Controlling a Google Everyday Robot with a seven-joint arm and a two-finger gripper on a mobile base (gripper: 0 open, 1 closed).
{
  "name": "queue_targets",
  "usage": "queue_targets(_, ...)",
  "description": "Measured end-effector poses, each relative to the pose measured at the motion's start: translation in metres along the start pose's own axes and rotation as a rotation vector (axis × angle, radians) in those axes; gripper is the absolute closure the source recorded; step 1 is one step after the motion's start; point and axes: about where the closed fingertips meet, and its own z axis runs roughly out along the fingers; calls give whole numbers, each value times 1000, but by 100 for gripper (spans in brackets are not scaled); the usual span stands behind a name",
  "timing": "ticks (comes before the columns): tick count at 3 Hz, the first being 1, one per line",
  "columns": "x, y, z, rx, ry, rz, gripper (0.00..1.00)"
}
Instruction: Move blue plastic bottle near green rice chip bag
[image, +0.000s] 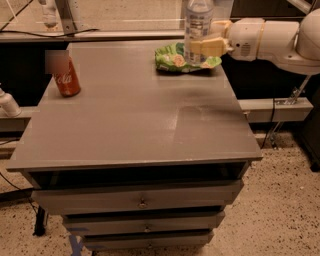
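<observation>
Camera view shows the gripper (198, 48) at the far right corner of the table (125, 125), pinching the bottle (198, 19) low on its body. The bottle stands upright in the grip, and its cap is cut off at the top of the picture. The bag (172, 59) lies flat on the table right under the bottle, so the bottle is already close to where it should go. I cannot tell if the bottle hangs over the bag or a bit behind it. I think the step in hand is putting the bottle down. It should go on bare table just beside the bag, not on top, because the crinkly bag is bumpy and a tall bottle could tip there. The bare table in front of the bag or to its left looks best, as the table's edges are near on the other sides. The bottle should come down straight, and the fingers should let go only when it stands flat. The can (66, 79) is well apart on the left side and does not block anything. Drawers (142, 202) sit under the table.
</observation>
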Motion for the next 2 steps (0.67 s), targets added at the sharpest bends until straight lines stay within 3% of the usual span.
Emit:
queue_targets(1, 10, -32, -34, 81, 30, 14, 100)
queue_targets(2, 33, -50, -57, 134, 42, 54, 100)
